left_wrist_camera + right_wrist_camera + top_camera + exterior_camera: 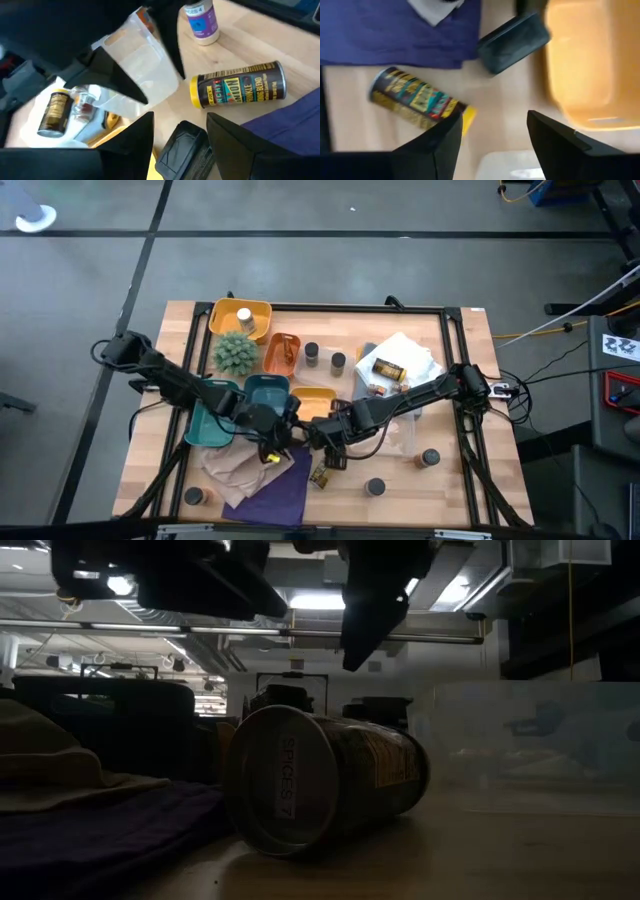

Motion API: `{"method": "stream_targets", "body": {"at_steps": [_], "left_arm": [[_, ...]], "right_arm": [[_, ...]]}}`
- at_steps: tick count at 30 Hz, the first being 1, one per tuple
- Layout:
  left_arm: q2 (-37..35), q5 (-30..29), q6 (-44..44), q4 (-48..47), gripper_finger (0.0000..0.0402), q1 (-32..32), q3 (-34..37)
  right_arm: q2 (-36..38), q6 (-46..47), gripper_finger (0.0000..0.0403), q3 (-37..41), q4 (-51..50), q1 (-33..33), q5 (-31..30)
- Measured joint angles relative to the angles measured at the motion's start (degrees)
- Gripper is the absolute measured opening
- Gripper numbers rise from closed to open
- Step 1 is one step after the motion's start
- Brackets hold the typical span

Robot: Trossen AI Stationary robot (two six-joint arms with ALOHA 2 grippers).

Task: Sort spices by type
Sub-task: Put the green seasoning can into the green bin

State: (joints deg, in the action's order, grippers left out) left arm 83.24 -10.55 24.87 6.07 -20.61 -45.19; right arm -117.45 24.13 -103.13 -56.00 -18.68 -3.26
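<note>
so, step in hand: picking up the black container beside the yellow tray, judged from both grippers meeting over it.
yellow-lidded jar: lying on its side on the wooden table (450, 480), just right of the purple cloth (275, 492), near the front edge; the low view shows its base label facing the camera.
right gripper (333, 448): hangs just above and beyond the jar, fingers spread, nothing between them; its wrist view shows the jar (417, 105) ahead of the open fingers.
left gripper (272, 442): close beside the right one, over the cloth's far edge, fingers also spread and empty; its wrist view shows the same jar (237, 85).
other jars: several stand well apart on the table, one at the near left corner (193, 496), two at the near right (375, 488), two in the middle far part (312, 354); more lie on the white sheet (405, 352).
trays: a yellow tray (318, 402) sits just beyond the grippers, a teal one (266, 390) to its left.
how to do it well: use one arm only and back the other off, since they crowd each other; turn the fingers across the container's body, not along its length; come down centred so it cannot slide away; close gently.
risk: a nudge could push it toward the cloth.
</note>
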Motion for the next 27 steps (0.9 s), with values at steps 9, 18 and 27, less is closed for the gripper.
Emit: {"method": "stream_targets", "body": {"at_steps": [9, 18, 27], "left_arm": [[0.0, 12.99, 1.58, -1.33, 0.0169, 7.06, -0.75], [2.26, 18.16, 4.18, -11.14, 0.015, 9.91, -9.75], [10.6, 18.85, 3.94, -18.76, 0.0133, 9.4, -16.57]], "right_arm": [[0.01, 8.59, 0.023, 0.0, -2.26, -0.02, 5.87], [3.2, 14.69, 0.023, 0.0, -9.04, -0.02, 5.85], [10.04, 17.67, 0.023, 0.0, -15.86, -1.35, -1.35]]}}
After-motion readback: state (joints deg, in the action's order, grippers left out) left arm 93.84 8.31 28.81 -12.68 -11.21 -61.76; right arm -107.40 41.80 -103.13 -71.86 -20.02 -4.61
